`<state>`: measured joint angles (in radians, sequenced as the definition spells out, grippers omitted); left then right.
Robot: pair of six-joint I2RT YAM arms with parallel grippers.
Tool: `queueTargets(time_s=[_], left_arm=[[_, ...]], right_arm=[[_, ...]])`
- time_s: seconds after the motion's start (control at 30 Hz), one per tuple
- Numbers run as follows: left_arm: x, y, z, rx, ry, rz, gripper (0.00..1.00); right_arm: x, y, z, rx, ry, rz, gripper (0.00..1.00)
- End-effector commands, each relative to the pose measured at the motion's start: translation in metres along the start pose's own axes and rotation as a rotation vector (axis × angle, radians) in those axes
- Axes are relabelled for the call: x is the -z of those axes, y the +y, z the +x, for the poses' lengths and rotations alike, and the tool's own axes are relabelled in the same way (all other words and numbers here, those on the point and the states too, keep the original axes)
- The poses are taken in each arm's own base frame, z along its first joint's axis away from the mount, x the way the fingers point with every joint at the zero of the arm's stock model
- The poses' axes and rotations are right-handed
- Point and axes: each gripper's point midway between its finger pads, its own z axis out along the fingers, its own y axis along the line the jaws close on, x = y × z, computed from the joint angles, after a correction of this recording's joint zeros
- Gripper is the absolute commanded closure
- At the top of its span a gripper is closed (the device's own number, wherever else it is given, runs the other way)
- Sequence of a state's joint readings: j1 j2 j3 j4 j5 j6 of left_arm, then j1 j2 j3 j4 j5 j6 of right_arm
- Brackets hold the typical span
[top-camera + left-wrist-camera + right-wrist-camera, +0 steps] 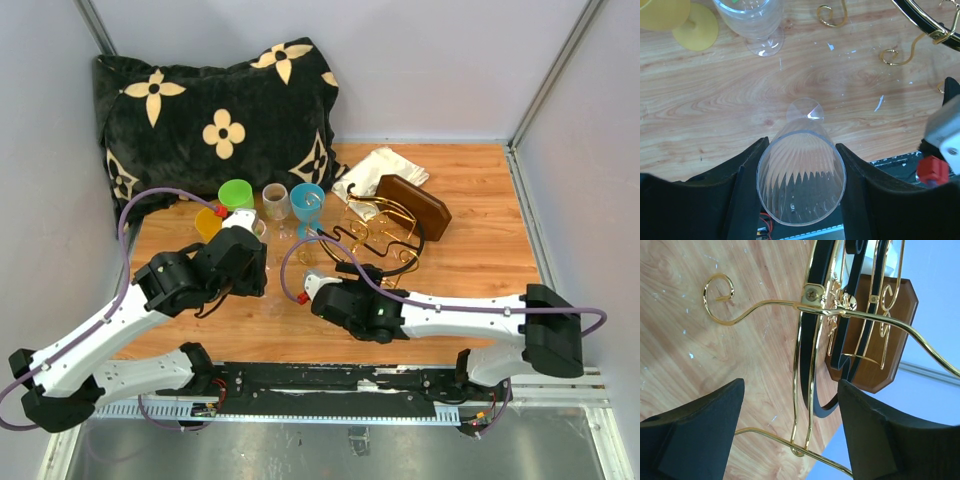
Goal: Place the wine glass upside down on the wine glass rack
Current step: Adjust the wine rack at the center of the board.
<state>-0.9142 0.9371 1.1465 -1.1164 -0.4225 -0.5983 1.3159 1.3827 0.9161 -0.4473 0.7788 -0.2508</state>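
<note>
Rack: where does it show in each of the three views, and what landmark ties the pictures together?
Top external: rack lies right of centre, its wooden base toward the back.
Left wrist: top right corner, only gold curls and part of the ring.
Right wrist: fills the centre and upper right.
Shared landmark: its black ring.

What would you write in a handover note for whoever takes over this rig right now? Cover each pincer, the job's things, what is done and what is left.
Left pincer: shut on the clear wine glass, gripping its bowl, foot pointing away.
Right pincer: open, with gold wires of the wine glass rack between its jaws.
Rack: appears to lie on its side on the table.
Done: glass grasped.
Left: probably steady or right the rack, then hang the glass upside down.
</note>
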Motion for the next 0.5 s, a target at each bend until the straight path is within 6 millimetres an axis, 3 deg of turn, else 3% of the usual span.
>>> queueTargets(time_s=[0.0, 0.47], left_arm=[[0.004, 0.002, -0.001, 0.029, -0.023, -0.001, 0.56], [0.004, 0.001, 0.001, 0.032, -0.029, 0.015, 0.56]], right_arm=[[-0.005, -0.002, 0.006, 0.037, 0.053, 0.096, 0.27], [0.006, -0.031, 0.004, -0.022, 0.032, 0.179, 0.7]])
